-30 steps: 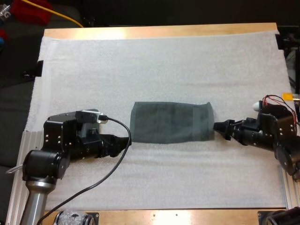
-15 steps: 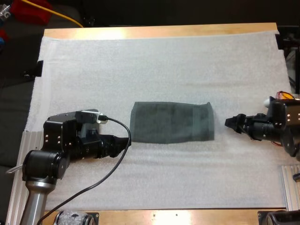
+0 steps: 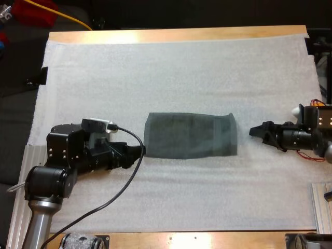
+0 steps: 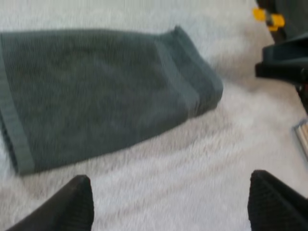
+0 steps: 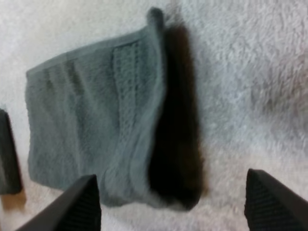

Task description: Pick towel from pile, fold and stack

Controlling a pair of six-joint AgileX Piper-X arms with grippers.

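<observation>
Showing the folded towel [image 3: 190, 136] lying flat on the mat [image 3: 155, 67] between the left gripper [image 3: 140, 151], just off one short edge, and the right gripper [image 3: 254, 131], standing clear of the other, both spread wide and gripping nothing; judging folding largely complete, stacking remaining.

A white mat [image 3: 176, 78] covered most of the wooden table [image 3: 176, 35]. Bare wood showed only in strips along its far and near edges.
</observation>
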